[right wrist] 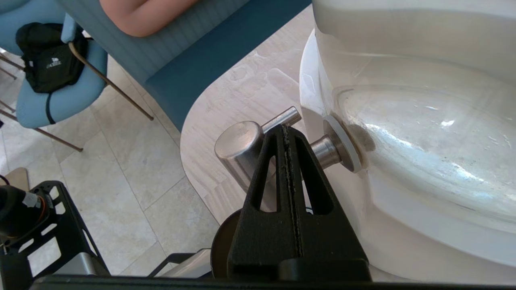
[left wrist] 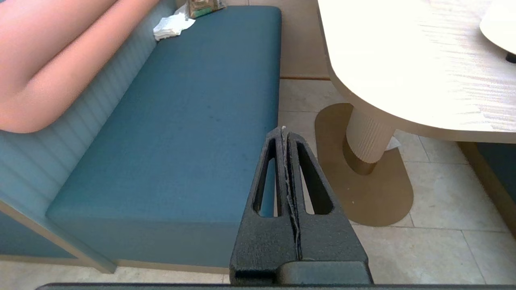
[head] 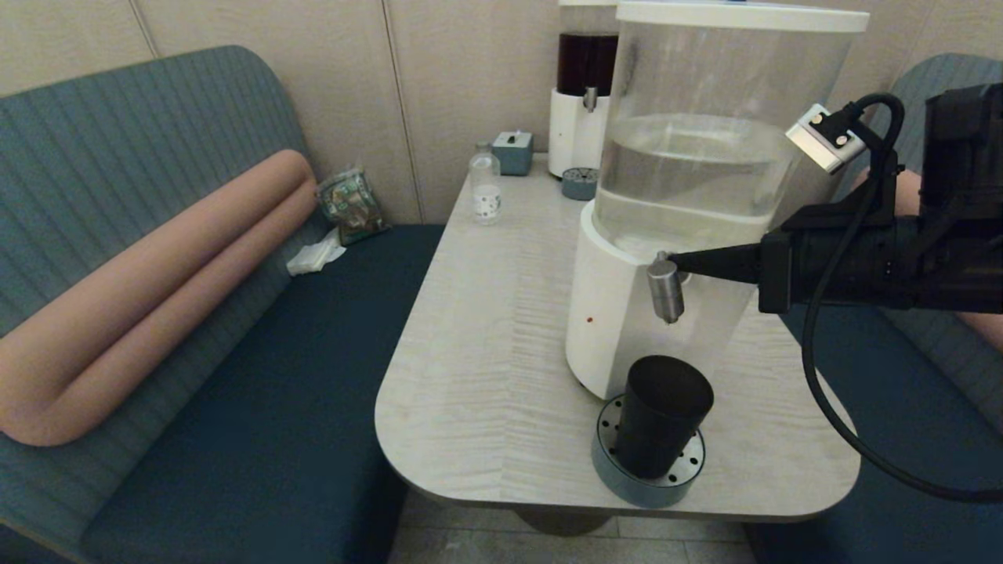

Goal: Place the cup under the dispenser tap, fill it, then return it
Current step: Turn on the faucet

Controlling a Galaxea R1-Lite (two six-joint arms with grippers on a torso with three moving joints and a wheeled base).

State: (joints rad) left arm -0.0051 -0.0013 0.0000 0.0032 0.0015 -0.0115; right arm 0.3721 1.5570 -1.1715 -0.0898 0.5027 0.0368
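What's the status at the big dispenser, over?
Right gripper shut, tips at the brushed-steel tap. Left gripper shut, parked off the table. Dark tapered plastic cup on round blue-grey drip tray, below tap. Nothing in the way.

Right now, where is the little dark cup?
In the head view, the cup stands upright on the round grey-blue drip tray at the table's near edge, toward the robot's right, under the dispenser tap.

No lettering anywhere is clear enough to read.
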